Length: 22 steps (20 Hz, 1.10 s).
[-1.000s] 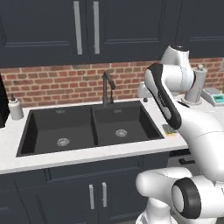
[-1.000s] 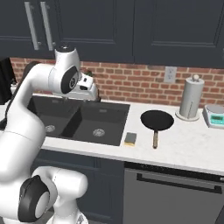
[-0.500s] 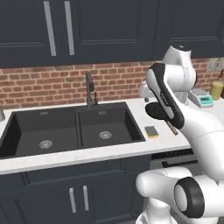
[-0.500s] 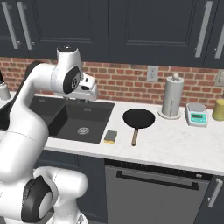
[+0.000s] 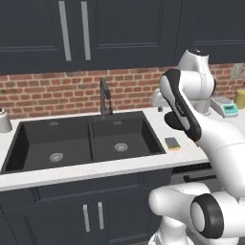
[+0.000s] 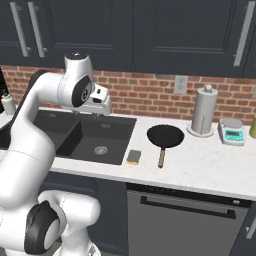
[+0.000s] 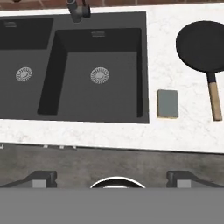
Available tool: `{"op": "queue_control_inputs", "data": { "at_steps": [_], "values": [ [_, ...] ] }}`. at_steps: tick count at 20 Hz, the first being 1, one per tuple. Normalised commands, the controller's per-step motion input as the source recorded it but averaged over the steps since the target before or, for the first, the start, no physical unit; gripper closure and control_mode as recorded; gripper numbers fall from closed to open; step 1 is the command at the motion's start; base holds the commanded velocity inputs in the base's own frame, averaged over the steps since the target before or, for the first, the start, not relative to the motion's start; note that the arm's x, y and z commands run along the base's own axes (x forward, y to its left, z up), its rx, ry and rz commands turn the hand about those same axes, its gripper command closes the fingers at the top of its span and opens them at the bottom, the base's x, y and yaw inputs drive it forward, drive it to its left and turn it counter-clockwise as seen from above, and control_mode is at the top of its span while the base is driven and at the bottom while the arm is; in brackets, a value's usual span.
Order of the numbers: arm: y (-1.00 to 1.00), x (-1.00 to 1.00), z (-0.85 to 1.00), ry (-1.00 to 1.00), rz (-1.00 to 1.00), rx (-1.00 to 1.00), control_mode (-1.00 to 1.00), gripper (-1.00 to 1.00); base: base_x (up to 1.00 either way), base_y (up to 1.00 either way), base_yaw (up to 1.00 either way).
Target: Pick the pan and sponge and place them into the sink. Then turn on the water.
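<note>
Fingers [image 7: 43,178] apart; sponge [image 7: 168,103] well beyond

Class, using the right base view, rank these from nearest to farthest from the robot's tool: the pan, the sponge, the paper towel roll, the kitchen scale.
1. Sponge, on the counter beside the sink, right of the tool.
2. Pan, further right.
3. Paper towel roll, by the brick wall.
4. Kitchen scale, far right.

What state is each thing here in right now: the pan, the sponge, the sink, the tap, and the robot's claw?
pan: upright on the counter right of the sink, not held.
sponge: flat on the counter between sink and pan, dark face up.
sink: both basins hold nothing.
faucet: off, no stream.
gripper: high above the counter's front edge, holding nothing, fingers apart.
</note>
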Motion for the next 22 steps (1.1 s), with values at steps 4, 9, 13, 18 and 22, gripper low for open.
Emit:
{"op": "queue_control_inputs", "data": {
  "at_steps": [4,9,13,18,22],
  "values": [
    [0.00,0.00,0.00,0.00,0.00,0.00,1.00,-1.00,0.20,0.58,0.00],
    [0.00,0.00,0.00,0.00,0.00,0.00,1.00,-1.00,0.27,0.22,0.00],
    [0.00,0.00,0.00,0.00,0.00,0.00,1.00,-1.00,0.64,0.00,-0.01],
    [0.00,0.00,0.00,0.00,0.00,0.00,1.00,-1.00,0.66,0.00,-0.01],
    [0.00,0.00,0.00,0.00,0.00,0.00,1.00,-1.00,0.46,0.00,0.00]
  ]
}}
